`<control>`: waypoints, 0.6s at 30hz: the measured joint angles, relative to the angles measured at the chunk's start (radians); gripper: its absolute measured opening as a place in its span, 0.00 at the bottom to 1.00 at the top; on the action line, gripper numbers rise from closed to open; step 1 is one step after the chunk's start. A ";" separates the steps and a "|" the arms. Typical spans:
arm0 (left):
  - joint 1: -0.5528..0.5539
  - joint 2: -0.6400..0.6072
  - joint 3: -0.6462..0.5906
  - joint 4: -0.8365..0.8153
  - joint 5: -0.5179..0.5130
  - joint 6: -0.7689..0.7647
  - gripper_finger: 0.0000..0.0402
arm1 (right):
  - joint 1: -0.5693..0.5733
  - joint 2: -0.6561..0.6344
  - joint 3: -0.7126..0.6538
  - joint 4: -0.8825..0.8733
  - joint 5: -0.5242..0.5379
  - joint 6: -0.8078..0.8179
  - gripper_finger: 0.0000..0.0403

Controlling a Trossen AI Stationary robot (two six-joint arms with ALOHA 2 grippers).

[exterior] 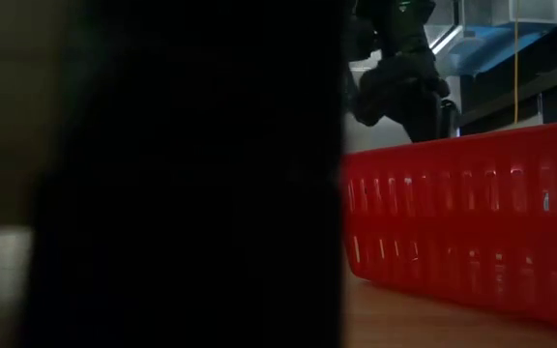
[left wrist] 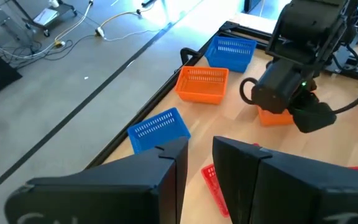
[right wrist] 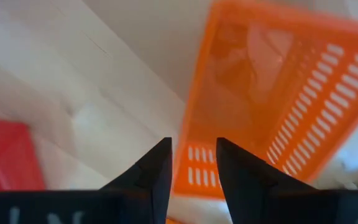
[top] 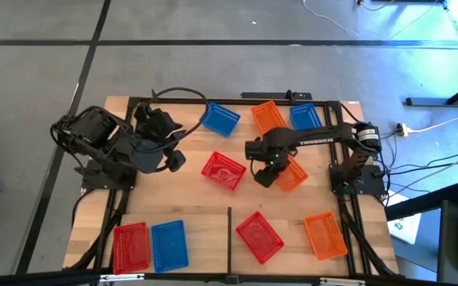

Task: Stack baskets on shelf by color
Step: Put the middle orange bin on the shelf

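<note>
My right gripper [top: 265,176] points down at the table's middle, open. In the right wrist view its fingertips [right wrist: 193,155] stand over the short end wall [right wrist: 197,163] of an orange basket [top: 293,173]; whether they touch it I cannot tell. A red basket [top: 223,171] lies flat just left of it. My left gripper [top: 175,160] hangs raised at the left, open [left wrist: 194,158], nothing between its fingers. On the pale shelf [top: 205,226] at the near edge, a red basket [top: 130,246] and a blue basket [top: 169,244] rest left of the black divider [top: 229,234].
Right of the divider lie a red basket [top: 259,236] and an orange basket [top: 324,235]. Along the far edge sit a blue basket [top: 219,119], an orange basket [top: 269,117] and a blue basket [top: 306,117]. A dark shape fills the low view's left; a red basket [exterior: 472,232] fills its right.
</note>
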 joint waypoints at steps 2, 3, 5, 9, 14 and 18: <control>0.000 0.000 0.000 0.000 0.000 0.000 0.17 | 0.016 -0.001 -0.005 -0.015 0.001 0.000 0.31; 0.000 0.000 0.000 0.000 0.000 0.000 0.17 | 0.027 -0.006 -0.009 -0.015 0.000 -0.002 0.31; 0.000 0.000 0.000 0.000 0.000 0.000 0.17 | 0.053 -0.019 -0.020 -0.014 0.000 0.000 0.31; 0.000 0.000 0.000 0.000 0.014 0.000 0.17 | 0.122 -0.065 -0.062 -0.021 -0.001 0.028 0.29; 0.000 0.000 0.000 0.000 0.015 -0.001 0.17 | 0.210 -0.181 -0.174 0.040 -0.001 0.053 0.28; 0.000 0.000 0.000 0.000 0.015 -0.002 0.17 | 0.243 -0.265 -0.278 0.187 0.017 0.024 0.27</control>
